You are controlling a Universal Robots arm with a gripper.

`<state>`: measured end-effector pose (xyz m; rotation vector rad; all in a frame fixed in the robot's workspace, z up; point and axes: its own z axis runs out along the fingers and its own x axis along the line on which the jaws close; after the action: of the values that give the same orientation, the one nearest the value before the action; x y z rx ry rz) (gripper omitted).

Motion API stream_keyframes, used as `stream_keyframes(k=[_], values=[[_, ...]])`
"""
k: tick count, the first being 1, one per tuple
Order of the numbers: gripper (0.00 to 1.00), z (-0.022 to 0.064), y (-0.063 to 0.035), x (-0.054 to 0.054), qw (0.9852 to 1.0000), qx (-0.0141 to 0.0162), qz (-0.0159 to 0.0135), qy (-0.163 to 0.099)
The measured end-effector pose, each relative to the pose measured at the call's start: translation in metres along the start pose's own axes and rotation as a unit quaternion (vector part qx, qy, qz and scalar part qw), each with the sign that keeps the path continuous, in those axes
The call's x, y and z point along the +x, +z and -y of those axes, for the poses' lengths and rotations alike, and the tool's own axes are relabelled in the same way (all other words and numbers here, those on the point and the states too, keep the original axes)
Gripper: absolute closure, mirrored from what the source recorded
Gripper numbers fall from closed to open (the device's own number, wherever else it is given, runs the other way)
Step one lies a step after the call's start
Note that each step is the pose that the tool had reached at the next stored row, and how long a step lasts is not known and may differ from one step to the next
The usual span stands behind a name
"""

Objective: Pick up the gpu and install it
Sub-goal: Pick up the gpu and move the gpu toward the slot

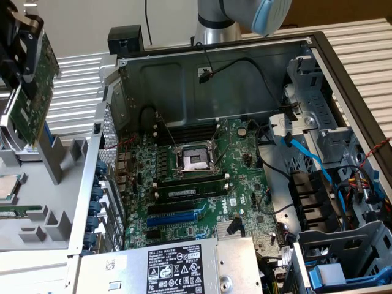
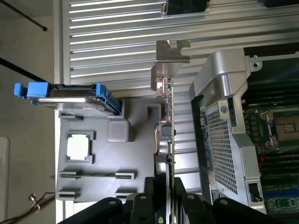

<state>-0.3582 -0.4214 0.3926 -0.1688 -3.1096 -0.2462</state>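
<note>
Black robot gripper is gripping the gpu, a small green circuit card with a silver metal end bracket. It is holding the card in the air above the grey moulded parts tray, outside the open metal computer case on the exterior view's left. The card's long axis is running steeply and slightly tilted, with the bracket end pointing toward the top of the wrist view, away from the fingers. The large green motherboard is showing white "DELL" lettering. The black label on the silver power supply is carrying print too fine to read.
</note>
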Motion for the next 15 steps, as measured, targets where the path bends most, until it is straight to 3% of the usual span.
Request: stream_keyframes(k=[7, 11, 15], values=[[0.73, -0.0018, -0.0219, -0.009, 0.9999, -0.0126, -0.0019, -0.004], [0.73, -0.0029, -0.0318, -0.018, 0.9999, -0.0123, -0.0044, -0.005], [0.73, -0.0032, -0.0393, -0.028, 0.9999, -0.0117, -0.0093, -0.006]])
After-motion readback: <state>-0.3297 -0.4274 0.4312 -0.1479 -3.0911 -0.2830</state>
